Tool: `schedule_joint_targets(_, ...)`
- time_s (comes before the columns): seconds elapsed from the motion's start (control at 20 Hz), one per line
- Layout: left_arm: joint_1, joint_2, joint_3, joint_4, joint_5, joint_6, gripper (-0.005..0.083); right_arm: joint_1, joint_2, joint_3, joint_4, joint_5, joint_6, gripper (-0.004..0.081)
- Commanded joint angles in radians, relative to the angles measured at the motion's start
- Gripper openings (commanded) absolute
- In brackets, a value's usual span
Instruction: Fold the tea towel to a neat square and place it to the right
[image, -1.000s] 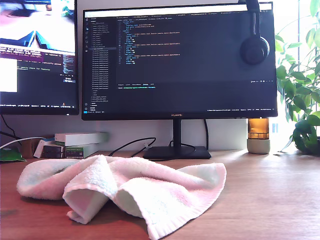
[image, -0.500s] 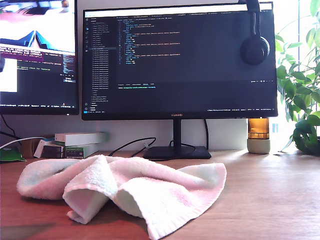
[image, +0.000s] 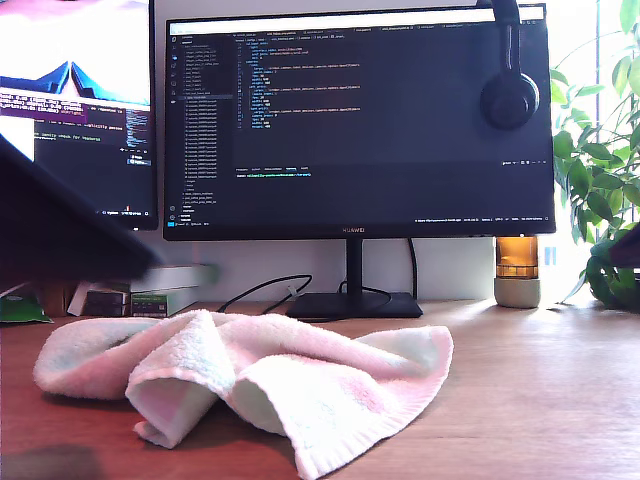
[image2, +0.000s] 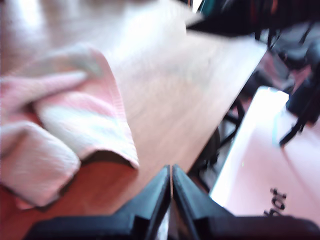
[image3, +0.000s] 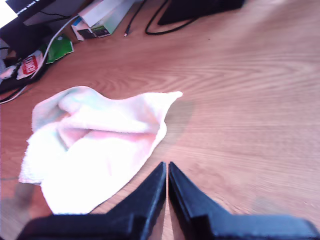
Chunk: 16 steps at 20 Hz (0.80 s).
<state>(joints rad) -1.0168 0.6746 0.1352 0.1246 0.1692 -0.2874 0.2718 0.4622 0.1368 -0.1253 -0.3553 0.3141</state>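
The tea towel (image: 245, 385) is seen in the exterior view as a crumpled, unfolded heap on the wooden desk (image: 540, 390), lying in front of the large monitor (image: 360, 120) and toward that view's left and middle. Its pink and white pile and a faint green patch are visible there, with a hemmed corner hanging toward the camera.

From the exterior view alone, little of the arms can be made out: a dark blurred mass (image: 60, 225) is seen at that view's left edge, and a small dark shape at its right edge; which arm each belongs to cannot be told.

The wrist views supply what is missing. In the first wrist view, my first gripper (image2: 171, 187) is shown with its two dark fingers pressed together, nothing between them, held above the desk near its edge, with the towel (image2: 60, 125) lying beside it and not touched. The floor beyond the desk edge is seen only in this blurred view.

In the second wrist view, my second gripper (image3: 166, 182) is likewise clenched on nothing, held above bare wood just beside the towel (image3: 97, 137). The towel's spread outline and pointed corner are shown from above here, along with boxes (image3: 102, 17) and cables (image3: 157, 25) at the desk's back.

An amber jar (image: 517, 270) and a plant (image: 600, 180) are seen only in the exterior view, at its right.
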Motion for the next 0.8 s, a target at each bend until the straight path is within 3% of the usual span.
schedule_joint_targets(0.0,-0.026,0.076,-0.006,0.049,-0.021,0.006,-0.0019,0.018,0.043,0.01,0.005,-0.016,0.011,-0.0013)
schedule_joint_targets(0.3,-0.037,0.308,0.085,0.117,-0.027,-0.019,-0.0019,0.062,0.269,0.073,0.016,-0.086,0.193,-0.0009)
schedule_joint_targets(0.35,-0.037,0.333,0.096,0.132,-0.028,-0.018,-0.0019,0.062,0.325,0.103,0.016,-0.092,0.197,0.002)
schedule_joint_targets(0.5,-0.037,0.371,0.112,0.139,-0.028,-0.016,-0.0019,0.062,0.502,0.205,0.016,-0.092,0.21,0.0215)
schedule_joint_targets(0.75,-0.037,0.378,0.112,0.139,-0.029,0.008,-0.0019,0.062,0.833,0.418,0.016,-0.111,0.209,0.0254)
